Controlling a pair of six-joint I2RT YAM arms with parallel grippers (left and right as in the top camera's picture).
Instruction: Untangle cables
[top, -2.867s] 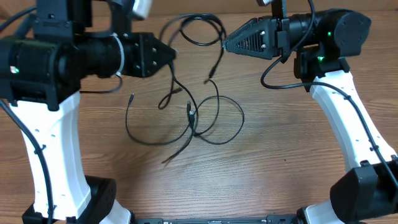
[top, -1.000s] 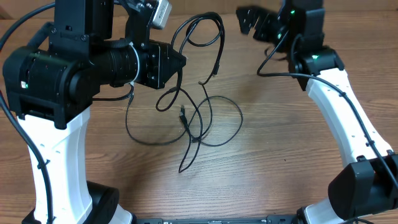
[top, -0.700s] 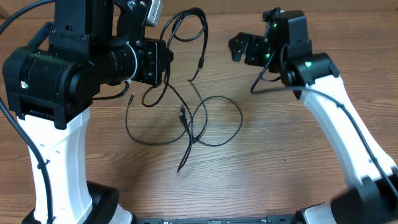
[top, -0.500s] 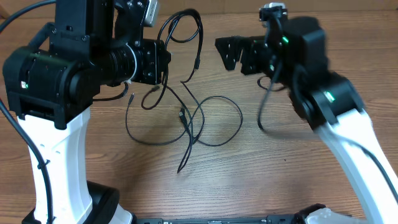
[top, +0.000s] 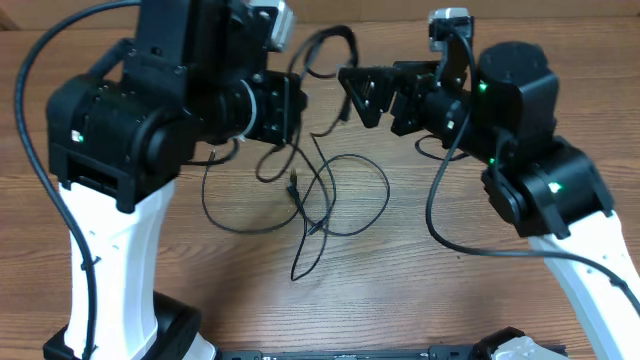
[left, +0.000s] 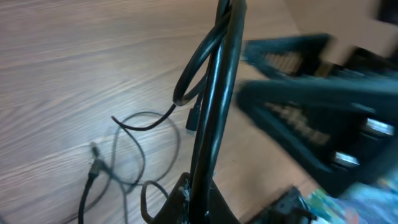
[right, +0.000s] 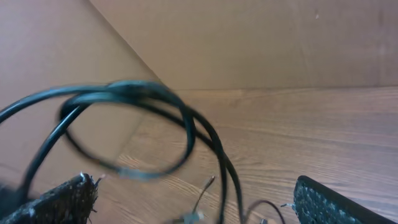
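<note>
**A:** The left gripper (top: 290, 105) has its jaws clamped on the cables (left: 214, 106). It holds a doubled strand hoisted off the surface (top: 450, 300), with a loop arching above that gripper.

**B:** And the rest of the tangle?

**A:** It hangs down from the left gripper and lies on the wood below it. There's one wide loop, a small plug (top: 292, 183) near the crossing, and a tail trailing away from the gripper.

**B:** Where's the right gripper (top: 372, 95)?

**A:** Just beside the left gripper and facing it, jaws spread wide with nothing in them. Its wrist view has the raised loop hanging between the two fingers, and I can't see it touching either.

**B:** So it's a hand-to-hand pull, I reckon.

**A:** That's my read. To do it well, the right jaws should close on one strand of that loop, not both, or the tangle simply travels along.

**B:** And the left?

**A:** It should hold firm as the anchor. The right should then draw slowly away from the left gripper, watching the crossing beneath it. If that crossing cinches instead of sliding, stop and pick the other strand.

**B:** Early days, then.

**A:** Yes, several crossings are visible, so most of the job looks ahead.
</note>
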